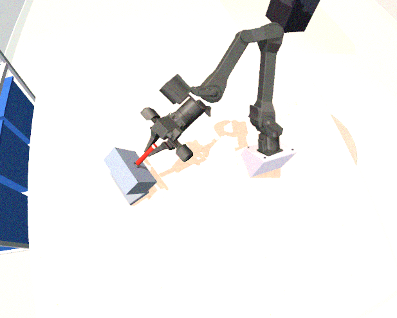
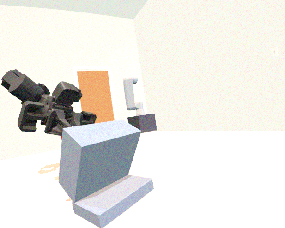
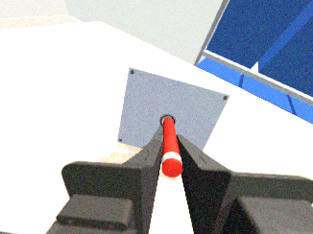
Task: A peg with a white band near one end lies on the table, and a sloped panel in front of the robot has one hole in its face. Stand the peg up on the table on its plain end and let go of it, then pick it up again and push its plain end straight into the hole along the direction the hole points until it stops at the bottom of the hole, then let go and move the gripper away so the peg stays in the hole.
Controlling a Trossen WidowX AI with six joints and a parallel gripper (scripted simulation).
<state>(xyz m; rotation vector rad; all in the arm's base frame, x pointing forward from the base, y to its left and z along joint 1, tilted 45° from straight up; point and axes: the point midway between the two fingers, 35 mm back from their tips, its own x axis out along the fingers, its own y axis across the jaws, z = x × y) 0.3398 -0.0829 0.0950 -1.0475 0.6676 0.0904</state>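
The red peg [image 1: 145, 156] [image 3: 170, 143] is tilted, with its white-banded end up toward my gripper and its plain end down at the mouth of the hole [image 3: 161, 118] in the sloped grey-blue panel [image 1: 144, 176] [image 2: 105, 164] [image 3: 144, 101]. How far the plain end sits inside the hole cannot be told. The peg looks roughly in line with the hole. My gripper [image 1: 146, 153] [image 3: 170, 138] is shut on the peg, with the white band beyond the fingertips on the palm side. In the exterior view the panel hides the hole and most of the peg.
The panel stands on a low foot [image 2: 127, 194] behind it. The arm's white base block [image 1: 266, 165] is to the right in the top view. A shelf with blue bins [image 1: 11, 147] [image 3: 269, 41] stands beyond the panel. A dark box [image 1: 292, 15] [image 2: 147, 123] is farther off.
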